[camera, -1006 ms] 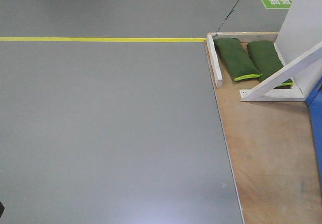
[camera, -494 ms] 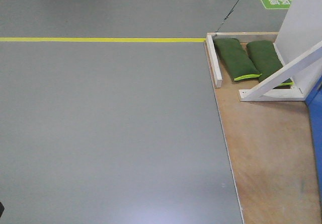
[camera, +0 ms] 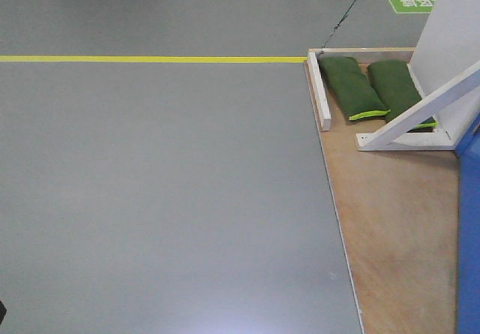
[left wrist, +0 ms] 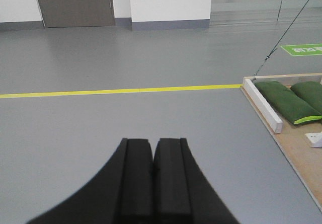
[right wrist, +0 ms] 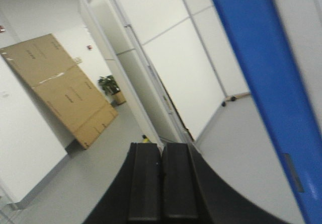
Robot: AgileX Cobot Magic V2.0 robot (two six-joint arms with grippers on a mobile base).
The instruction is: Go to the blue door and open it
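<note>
blue door [camera: 469, 236] shows as a bright strip down the right edge of the front view, above the plywood base [camera: 397, 221]. that strip is wider than a second ago, while the green sandbags [camera: 352, 86], white brace [camera: 420, 112] and yellow floor line [camera: 150, 58] have not shifted. so the panel itself seems to be swinging, which suggests opening is under way.

left wrist view: the left gripper [left wrist: 153, 148] hangs over grey floor, fingers pressed together and holding nothing. the door is out of sight here.

right wrist view: the right gripper [right wrist: 162, 151] also has its fingers pressed together and empty. the blue door slants past on its right, edge-on. no handle shows in any view.
</note>
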